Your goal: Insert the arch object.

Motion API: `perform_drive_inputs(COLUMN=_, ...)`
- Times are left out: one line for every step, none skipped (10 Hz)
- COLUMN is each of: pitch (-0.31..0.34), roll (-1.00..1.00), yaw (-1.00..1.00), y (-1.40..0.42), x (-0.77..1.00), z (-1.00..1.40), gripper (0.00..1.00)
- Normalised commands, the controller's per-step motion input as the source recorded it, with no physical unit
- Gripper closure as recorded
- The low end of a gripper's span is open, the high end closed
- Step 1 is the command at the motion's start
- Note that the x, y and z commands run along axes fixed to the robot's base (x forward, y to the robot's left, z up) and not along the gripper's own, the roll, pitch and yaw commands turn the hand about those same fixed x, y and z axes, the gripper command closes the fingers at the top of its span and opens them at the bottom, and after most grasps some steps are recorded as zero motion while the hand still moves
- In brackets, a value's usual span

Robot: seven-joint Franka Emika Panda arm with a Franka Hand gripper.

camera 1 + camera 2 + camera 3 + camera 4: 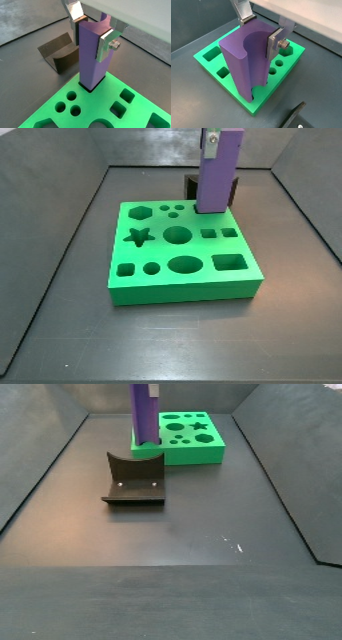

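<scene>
One tall purple arch object, a smooth matt plastic prism. A rounded concave channel runs down one long face, seen in a wrist view, and the other faces are flat with crisp edges. It stands upright, or nearly so. Its lower end is just at the mouth of a dark slot near one corner of the board, on the side nearest the fixture.

One gripper, above that corner of the board. Its two flat silver plate fingers are pinched against opposite sides of the arch object's upper part. A screw head shows on one plate. In a side view only its tip shows at the top of the purple bar.

One bright green square board, a thick plastic slab. It is cut through with shaped openings: a star, several circles of differing width, an oval, squares and rectangles. More cut-outs show in both wrist views.

One dark grey fixture, an L-shaped bracket with a dull metallic sheen and a concave curve along the upright's upper edge. It stands on the floor just beside the board, apart from the arch object.

One dark, matt, faintly scuffed floor, ringed by grey walls.
</scene>
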Motion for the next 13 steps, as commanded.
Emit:
perform_drive_inputs(pitch=-0.013, roll=-0.16, yaw=0.00, y=0.00, x=-0.22, z=-0.09, gripper=1.00)
perform_drive_inputs(pitch=0.000, roll=-0.18, yaw=0.00, y=0.00, x=0.00, z=-0.14, gripper=1.00)
perform_drive_inputs(pitch=0.000, roll=-0.14, yaw=0.00, y=-0.01, x=0.11, z=-0.19, gripper=1.00)
perform_drive_inputs(pitch=0.000, roll=-0.09, yaw=0.00, y=-0.02, x=0.19, z=-0.26, gripper=1.00)
perform_drive_inputs(pitch=0.000, roll=0.00, yaw=0.00, y=-0.05, x=0.19, z=-0.35, gripper=1.00)
perform_drive_inputs(pitch=0.006, roll=0.00, yaw=0.00, y=-0.07, x=0.22, z=-0.30, gripper=1.00)
perform_drive_inputs(pitch=0.017, roll=0.01, yaw=-0.02, y=-0.07, x=0.20, z=-0.31, gripper=1.00)
perform_drive_inputs(pitch=0.001, roll=0.03, yaw=-0.04, y=-0.07, x=0.16, z=-0.35, gripper=1.00)
perform_drive_inputs(pitch=0.000, roll=0.09, yaw=-0.03, y=-0.12, x=0.03, z=-0.31, gripper=1.00)
perform_drive_inputs(pitch=0.000, roll=0.11, yaw=0.00, y=-0.13, x=0.00, z=-0.26, gripper=1.00)
perform_drive_inputs(pitch=0.000, roll=0.06, yaw=-0.04, y=-0.12, x=-0.03, z=-0.25, gripper=1.00)
perform_drive_inputs(pitch=0.000, roll=0.05, yaw=-0.07, y=-0.13, x=-0.08, z=-0.29, gripper=1.00)
perform_drive_inputs(pitch=0.000, roll=0.03, yaw=-0.09, y=-0.12, x=-0.07, z=-0.30, gripper=1.00)
